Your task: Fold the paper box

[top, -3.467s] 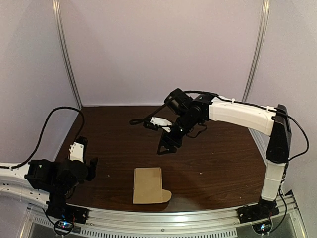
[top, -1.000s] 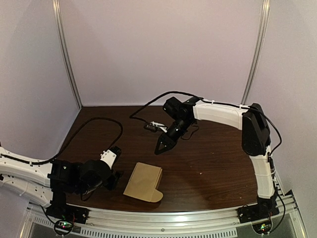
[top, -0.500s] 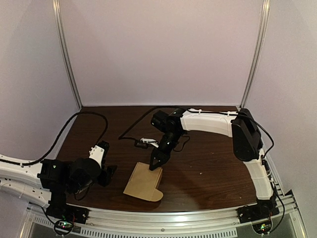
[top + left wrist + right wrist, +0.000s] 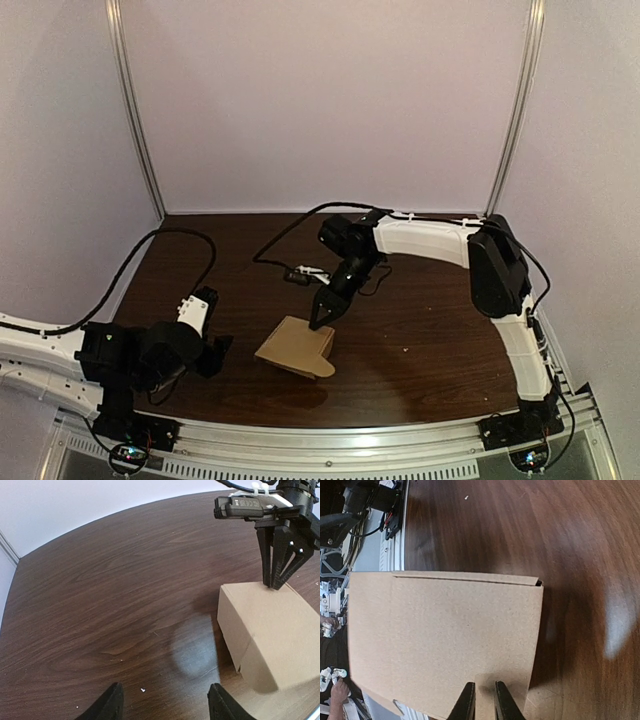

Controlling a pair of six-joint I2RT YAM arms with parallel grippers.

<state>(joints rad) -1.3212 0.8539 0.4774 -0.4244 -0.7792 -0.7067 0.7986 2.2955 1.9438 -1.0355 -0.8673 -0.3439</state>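
At the front middle of the worktop point(image 4: 430, 340) the box point(image 4: 297, 350) hangs tilted, its far edge pinched between the right arm's jaws. The left arm's jaws stand spread and empty, apart from its left side.

Desk point(image 4: 440, 330): dark brown wood grain, glossy, with pale glare patches on its surface.
Near edge: a metal rail point(image 4: 330, 437) runs along its whole length.
Paper box point(image 4: 297, 348): brown cardboard, close to the near edge and a little left of its middle; the near side hangs clear of the desk and the far edge sits higher.
Speck point(image 4: 405, 350): one small white crumb right of the paper box, apart from it.
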